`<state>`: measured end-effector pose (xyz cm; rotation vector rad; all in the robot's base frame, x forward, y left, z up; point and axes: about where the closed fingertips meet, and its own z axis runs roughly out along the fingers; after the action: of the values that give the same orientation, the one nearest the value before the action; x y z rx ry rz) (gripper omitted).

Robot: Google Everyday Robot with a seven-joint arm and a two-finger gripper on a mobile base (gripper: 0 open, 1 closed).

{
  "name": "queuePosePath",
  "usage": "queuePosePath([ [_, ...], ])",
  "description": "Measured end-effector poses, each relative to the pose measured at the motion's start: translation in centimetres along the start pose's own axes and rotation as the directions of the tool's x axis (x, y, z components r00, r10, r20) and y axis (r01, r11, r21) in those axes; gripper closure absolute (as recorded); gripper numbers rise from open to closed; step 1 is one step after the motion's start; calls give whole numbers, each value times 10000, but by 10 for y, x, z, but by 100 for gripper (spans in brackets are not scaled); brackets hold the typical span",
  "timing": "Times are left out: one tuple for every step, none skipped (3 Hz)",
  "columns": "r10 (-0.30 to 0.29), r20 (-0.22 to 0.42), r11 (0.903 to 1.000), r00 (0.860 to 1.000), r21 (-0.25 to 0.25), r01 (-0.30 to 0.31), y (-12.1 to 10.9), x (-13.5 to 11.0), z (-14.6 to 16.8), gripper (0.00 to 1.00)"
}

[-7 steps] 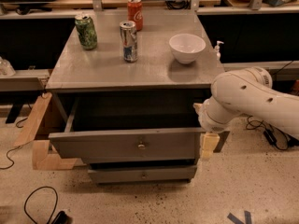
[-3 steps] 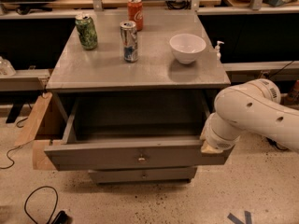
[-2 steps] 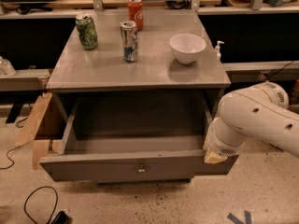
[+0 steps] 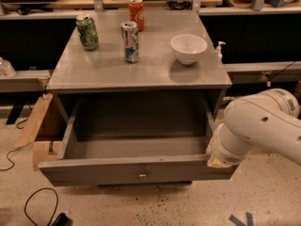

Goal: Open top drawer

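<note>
The top drawer [image 4: 94, 171] of the grey cabinet stands pulled far out toward me. Its flat grey front carries one small round brass knob [image 4: 142, 175], and its deep grey box shows nothing inside. The gripper [image 4: 217, 161] is at the drawer's right front corner, at the end of the thick white arm [image 4: 263, 126] that reaches in from the right. It sits against the drawer's right side wall. The arm's bulk hides how it holds the drawer. The lower drawer is hidden behind the open drawer's front.
The cabinet top [image 4: 141, 74] carries a green can [image 4: 87, 32], a silver-blue can [image 4: 130, 42], a red can [image 4: 136, 14] and a white bowl [image 4: 188, 48]. A small pump bottle [image 4: 219, 50] stands to its right. Cardboard pieces [image 4: 37, 121] lean at the left. A black cable [image 4: 40, 206] lies on the floor.
The top drawer has slid out toward me, from half open to far out, covering the lower drawer. The arm and gripper moved forward with its right corner.
</note>
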<state>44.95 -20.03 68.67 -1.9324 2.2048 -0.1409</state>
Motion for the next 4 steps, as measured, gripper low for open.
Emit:
queuePosePath([
  [0,0,10000,10000,0,0,0,0,1,83],
  [-16,-9,10000,10000,4,16,0,0,0,59],
  [-30,-21,10000,10000,10,30,1,0,0,29],
  [-40,-30,10000,10000,13,40,1,0,-1,5],
])
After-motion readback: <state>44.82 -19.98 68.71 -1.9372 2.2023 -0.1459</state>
